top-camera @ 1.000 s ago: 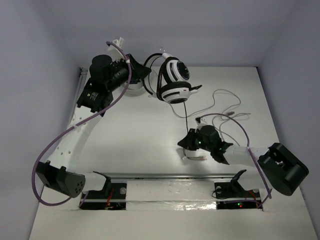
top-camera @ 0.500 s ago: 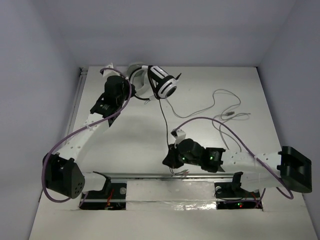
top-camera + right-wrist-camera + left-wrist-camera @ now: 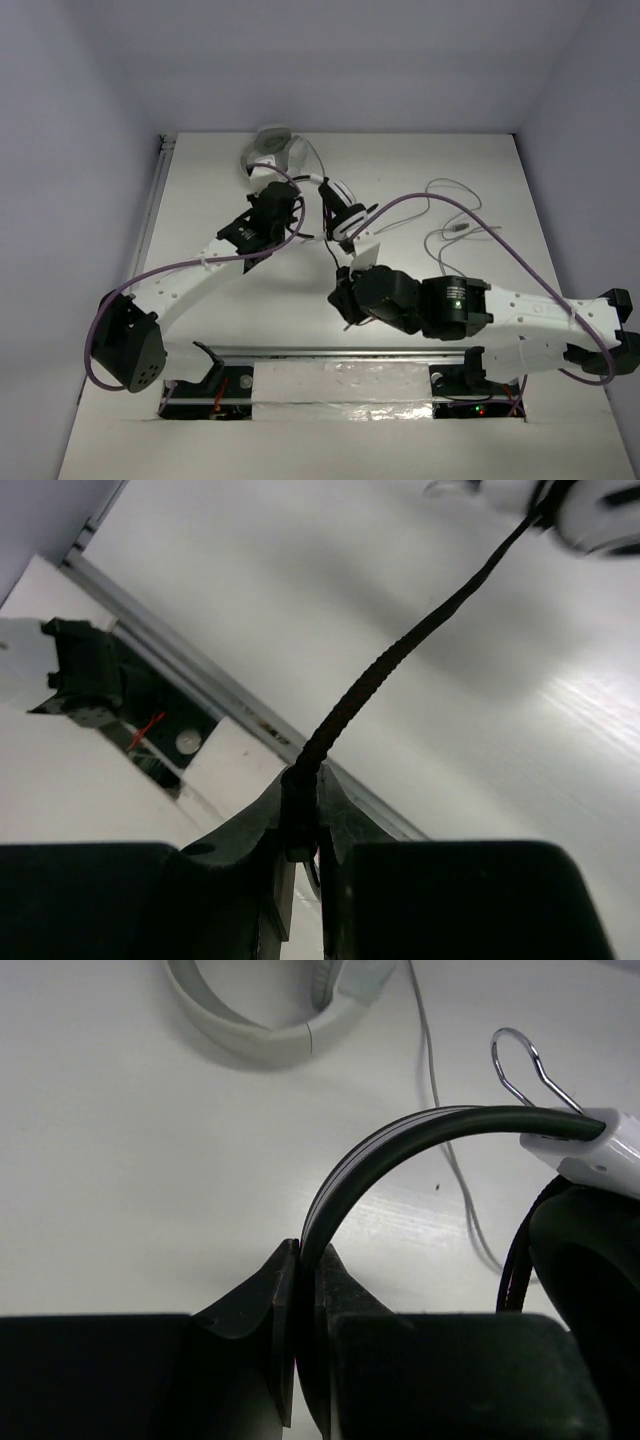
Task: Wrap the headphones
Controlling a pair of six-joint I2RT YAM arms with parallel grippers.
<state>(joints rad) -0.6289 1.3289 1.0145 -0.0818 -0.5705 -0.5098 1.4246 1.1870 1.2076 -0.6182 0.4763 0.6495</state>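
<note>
The headphones hang above the table's middle, black headband and white earcups tilted. My left gripper is shut on the black headband; in the left wrist view the jaws pinch the band, with a white earcup yoke and black pad at the right. The thin black cable runs down from the headphones to my right gripper, which is shut on it. In the right wrist view the gripper clamps the braided cable near its end; the plugs are hidden.
A pale grey-white headset lies at the back; it also shows in the left wrist view. Its light grey cable loops over the right side of the table. The metal rail runs along the near edge.
My left gripper has carried the headphones from the back left towards the table's middle. My right gripper, still holding the cable, has moved left and its arm has stretched out.
</note>
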